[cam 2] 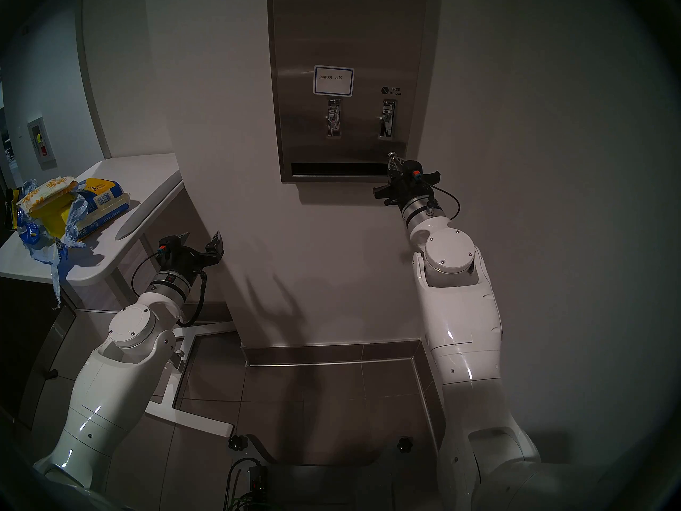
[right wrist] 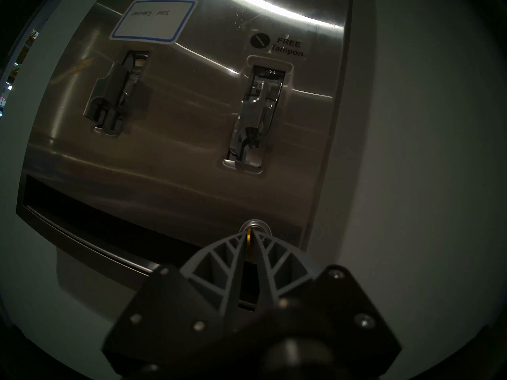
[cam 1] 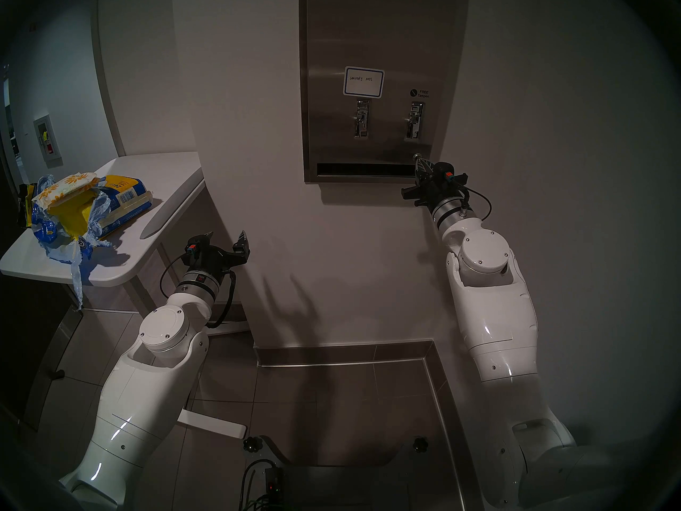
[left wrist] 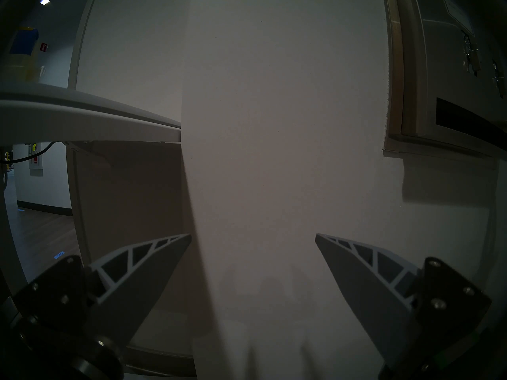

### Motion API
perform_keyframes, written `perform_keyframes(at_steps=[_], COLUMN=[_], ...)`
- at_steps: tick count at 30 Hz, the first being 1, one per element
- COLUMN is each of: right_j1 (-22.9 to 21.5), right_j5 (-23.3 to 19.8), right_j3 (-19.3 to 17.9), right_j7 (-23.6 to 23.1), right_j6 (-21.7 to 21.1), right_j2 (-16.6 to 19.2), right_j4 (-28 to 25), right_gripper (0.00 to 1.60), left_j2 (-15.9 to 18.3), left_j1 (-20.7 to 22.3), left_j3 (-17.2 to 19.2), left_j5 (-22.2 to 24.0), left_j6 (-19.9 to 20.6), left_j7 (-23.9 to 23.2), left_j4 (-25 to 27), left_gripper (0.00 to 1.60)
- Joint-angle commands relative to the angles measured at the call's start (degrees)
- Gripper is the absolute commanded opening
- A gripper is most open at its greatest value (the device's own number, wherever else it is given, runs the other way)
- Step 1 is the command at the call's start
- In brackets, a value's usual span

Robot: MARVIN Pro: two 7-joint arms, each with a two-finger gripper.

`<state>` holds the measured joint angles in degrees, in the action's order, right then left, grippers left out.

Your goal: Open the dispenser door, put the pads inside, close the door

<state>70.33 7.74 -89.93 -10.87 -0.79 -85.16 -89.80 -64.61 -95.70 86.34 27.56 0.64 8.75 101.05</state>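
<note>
Right gripper (right wrist: 249, 235) pinched on a thin yellowish key (right wrist: 248, 238) at the round lock (right wrist: 255, 226) of the dispenser door (right wrist: 175, 157); key mostly hidden between fingers. Left gripper (left wrist: 253, 235) wide open, empty. Pads (cam 1: 68, 189) on table (cam 1: 154, 189), far left of it.

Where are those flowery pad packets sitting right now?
In the head views, the pads lie far left on the white table, atop a torn blue-and-yellow bag, well away from the dispenser door.

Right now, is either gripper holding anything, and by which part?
The right gripper pinches the brass key sticking out of the dispenser door lock, fingertips on its exposed head. The left gripper is open, empty.
</note>
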Motion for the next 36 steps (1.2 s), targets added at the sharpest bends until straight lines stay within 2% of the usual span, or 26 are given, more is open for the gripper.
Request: perform_keyframes(at_steps=[1, 3, 6, 11, 16, 36], right_j1=[-3.45, -3.73, -4.15, -4.47, -4.30, 0.74], right_j5=[-0.20, -0.23, -0.25, -0.39, -0.49, -0.76], right_j3=[-0.09, -0.15, -0.22, -0.29, -0.60, -2.00], right_j7=[0.11, 0.05, -0.03, -0.33, -0.49, -0.32], right_j6=[1.29, 1.41, 1.60, 1.81, 1.91, 0.20], right_j2=[-0.12, -0.12, -0.15, -0.08, 0.18, 0.54], right_j4=[-0.15, 0.35, 1.07, 1.74, 1.98, -5.08], right_gripper=[0.47, 0.43, 0.26, 0.18, 0.01, 0.00], left_j2=[-0.02, -0.02, -0.02, -0.03, -0.03, -0.02], left_j1=[1.43, 1.43, 1.43, 1.43, 1.43, 1.43], left_j3=[0.45, 0.45, 0.45, 0.45, 0.45, 0.45], left_j5=[0.00, 0.00, 0.00, 0.00, -0.01, 0.00], left_j6=[-0.72, -0.72, -0.71, -0.72, -0.72, -0.71], left_j7=[-0.04, -0.04, -0.04, -0.04, -0.04, -0.04], left_j4=[1.64, 1.64, 1.64, 1.64, 1.64, 1.64], left_gripper=[1.60, 1.60, 1.60, 1.60, 1.60, 1.60])
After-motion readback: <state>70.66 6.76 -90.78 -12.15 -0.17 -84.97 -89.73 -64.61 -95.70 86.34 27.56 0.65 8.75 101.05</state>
